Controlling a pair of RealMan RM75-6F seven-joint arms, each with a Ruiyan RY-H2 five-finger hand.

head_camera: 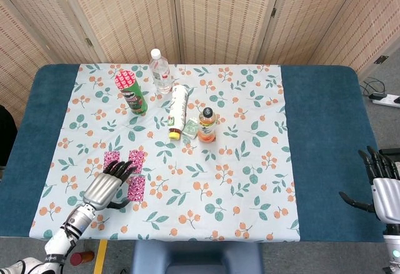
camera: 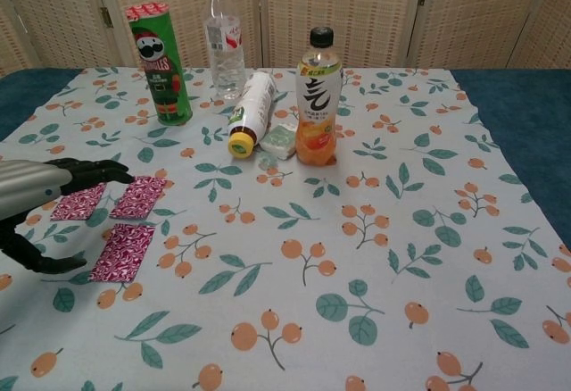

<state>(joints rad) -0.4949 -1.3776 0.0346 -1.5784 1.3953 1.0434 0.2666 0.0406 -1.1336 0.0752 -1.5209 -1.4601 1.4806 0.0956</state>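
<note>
Left hand [head_camera: 107,187] open (fingers spread, holding nothing), hovering beside nearest pink packet [head_camera: 137,187], two more beyond

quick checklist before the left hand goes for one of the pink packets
1. Left hand empty, fingers apart: ok.
2. Three pink packets lie flat and apart: far-left packet, middle packet, near packet: ok.
3. Hand over a packet: cannot tell; its fingertips sit between them.
4. Chips can, water bottle and juice bottle stand far from the hand: ok.
5. Right hand open beyond the table edge, out of the way: ok.
</note>
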